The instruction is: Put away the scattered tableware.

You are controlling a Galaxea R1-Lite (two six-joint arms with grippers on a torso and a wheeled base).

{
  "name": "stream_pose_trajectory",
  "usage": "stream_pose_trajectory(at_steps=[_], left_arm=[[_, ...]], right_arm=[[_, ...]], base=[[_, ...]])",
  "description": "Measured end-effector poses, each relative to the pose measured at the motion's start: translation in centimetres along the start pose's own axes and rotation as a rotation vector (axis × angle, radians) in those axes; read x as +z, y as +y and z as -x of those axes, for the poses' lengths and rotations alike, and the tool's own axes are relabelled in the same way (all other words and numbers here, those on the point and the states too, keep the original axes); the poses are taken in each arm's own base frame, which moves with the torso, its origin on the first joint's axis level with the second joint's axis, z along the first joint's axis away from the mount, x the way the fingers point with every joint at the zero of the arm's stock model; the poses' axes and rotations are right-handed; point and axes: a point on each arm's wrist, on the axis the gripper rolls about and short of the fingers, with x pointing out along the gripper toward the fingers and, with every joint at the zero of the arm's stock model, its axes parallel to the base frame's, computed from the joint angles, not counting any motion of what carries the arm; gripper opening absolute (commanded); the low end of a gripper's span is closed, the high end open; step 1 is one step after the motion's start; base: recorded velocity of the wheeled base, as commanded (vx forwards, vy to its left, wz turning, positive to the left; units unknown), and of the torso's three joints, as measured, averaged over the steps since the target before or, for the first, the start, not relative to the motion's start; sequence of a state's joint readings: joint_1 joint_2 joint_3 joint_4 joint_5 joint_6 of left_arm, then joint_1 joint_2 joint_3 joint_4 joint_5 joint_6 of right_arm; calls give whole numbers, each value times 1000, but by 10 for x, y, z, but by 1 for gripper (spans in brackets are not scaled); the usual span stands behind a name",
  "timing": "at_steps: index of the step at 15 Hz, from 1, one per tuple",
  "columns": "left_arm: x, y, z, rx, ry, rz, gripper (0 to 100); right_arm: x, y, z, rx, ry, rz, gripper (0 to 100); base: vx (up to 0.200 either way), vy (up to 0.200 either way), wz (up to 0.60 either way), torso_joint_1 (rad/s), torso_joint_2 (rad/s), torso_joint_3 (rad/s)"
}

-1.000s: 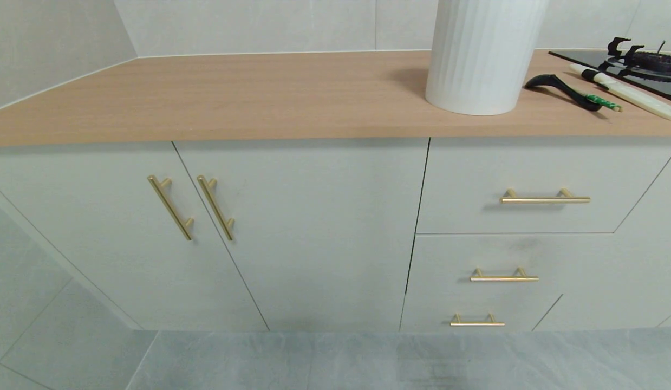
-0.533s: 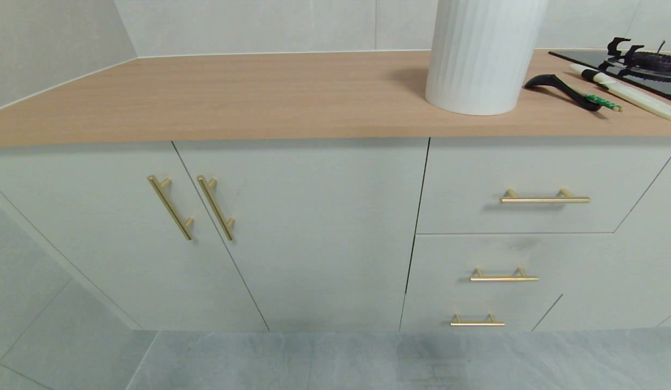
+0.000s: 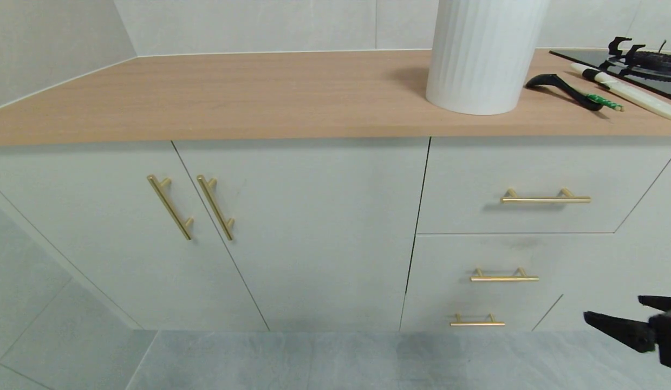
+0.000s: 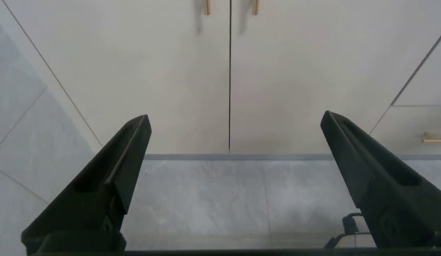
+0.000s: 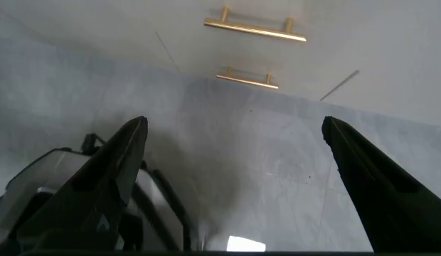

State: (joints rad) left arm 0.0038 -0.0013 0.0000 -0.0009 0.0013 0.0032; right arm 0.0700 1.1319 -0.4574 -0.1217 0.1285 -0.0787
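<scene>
One spoon (image 3: 541, 81) (countertop) above right gripper (image 3: 614, 307)

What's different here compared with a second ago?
The right end effector has come into the head view at the lower right, low in front of the drawers, open and empty. Nothing was picked up or let go. The white container, black spoon and knife on the counter lie as before.

A black spoon (image 3: 562, 86) is lying flat near the right end of the worktop (image 3: 232, 97), its handle end meeting a green-patterned chopstick (image 3: 603, 101). A white knife (image 3: 627, 92) is lying diagonally just beside them. A white ribbed holder (image 3: 484, 54) is standing upright nearby.
</scene>
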Motion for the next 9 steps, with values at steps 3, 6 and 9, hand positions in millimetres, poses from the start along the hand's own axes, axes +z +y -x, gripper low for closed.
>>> stream_pose_trajectory(at_steps=[3,6,9], left_arm=[[0,0,0,0,0,0,100],[0,0,0,0,0,0,100],[0,0,0,0,0,0,100]], right_arm=[[12,-7,-62,-4,57,4,100],[10,-13,-114,-39,66,7,100],[2,-17,-146,-75,57,8,100]], base=[[0,0,0,0,0,0],[0,0,0,0,0,0],[0,0,0,0,0,0]])
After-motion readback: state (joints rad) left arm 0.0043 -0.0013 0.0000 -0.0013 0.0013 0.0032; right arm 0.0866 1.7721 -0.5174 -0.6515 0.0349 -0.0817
